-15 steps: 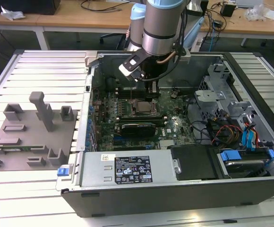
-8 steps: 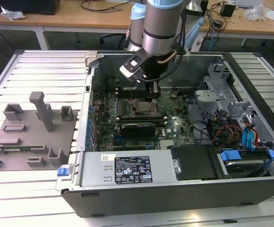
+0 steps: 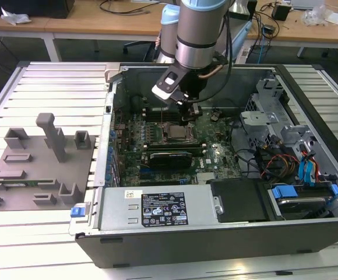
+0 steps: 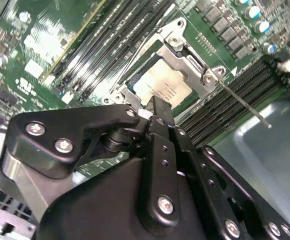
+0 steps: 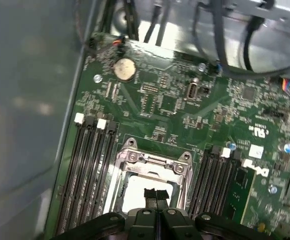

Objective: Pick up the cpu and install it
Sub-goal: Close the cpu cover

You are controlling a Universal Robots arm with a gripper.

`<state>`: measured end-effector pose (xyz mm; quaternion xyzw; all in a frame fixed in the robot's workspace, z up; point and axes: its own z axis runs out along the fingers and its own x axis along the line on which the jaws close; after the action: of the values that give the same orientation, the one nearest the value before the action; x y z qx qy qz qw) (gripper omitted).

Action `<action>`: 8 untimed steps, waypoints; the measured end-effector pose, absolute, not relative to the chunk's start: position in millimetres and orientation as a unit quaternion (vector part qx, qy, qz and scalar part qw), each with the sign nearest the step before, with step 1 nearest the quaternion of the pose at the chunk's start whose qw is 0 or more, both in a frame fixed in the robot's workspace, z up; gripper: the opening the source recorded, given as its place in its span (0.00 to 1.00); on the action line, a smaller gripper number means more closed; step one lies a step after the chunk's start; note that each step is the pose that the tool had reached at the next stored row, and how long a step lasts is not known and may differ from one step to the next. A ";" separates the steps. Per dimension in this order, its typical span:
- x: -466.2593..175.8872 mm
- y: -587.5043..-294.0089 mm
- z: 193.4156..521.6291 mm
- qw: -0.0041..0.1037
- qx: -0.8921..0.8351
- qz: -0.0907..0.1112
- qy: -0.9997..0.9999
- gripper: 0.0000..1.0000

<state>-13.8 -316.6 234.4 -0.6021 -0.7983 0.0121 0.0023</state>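
The cpu (image 3: 176,132), a flat square with a silvery top, lies in the metal socket frame (image 4: 185,50) on the green motherboard (image 3: 215,137) inside the open computer case. In both wrist views the cpu (image 4: 162,86) (image 5: 132,197) sits flat in the frame's opening (image 5: 152,160). My gripper (image 3: 186,119) hangs straight over the socket. Its two black fingers are pressed together, and their tips (image 4: 157,102) (image 5: 155,194) stand at the cpu's edge with nothing between them. A thin socket lever (image 4: 245,105) sticks out to one side of the frame.
Memory slots (image 5: 92,170) flank the socket on both sides. The case walls (image 3: 113,111) ring the board. Drive cages and cables (image 3: 285,157) fill the exterior view's right, and a power supply (image 3: 163,210) sits in front. A grey fixture plate with blocks (image 3: 41,157) lies outside the case on the exterior view's left.
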 end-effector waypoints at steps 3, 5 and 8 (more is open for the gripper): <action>-13.8 -316.6 234.2 0.002 -0.573 0.012 -0.819 0.11; -13.8 -316.6 234.1 0.001 -0.543 0.012 -0.840 0.11; -13.8 -316.6 233.9 0.001 -0.506 0.012 -0.863 0.11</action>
<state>-13.8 -316.6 233.9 -0.5058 -0.8625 0.0123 0.0009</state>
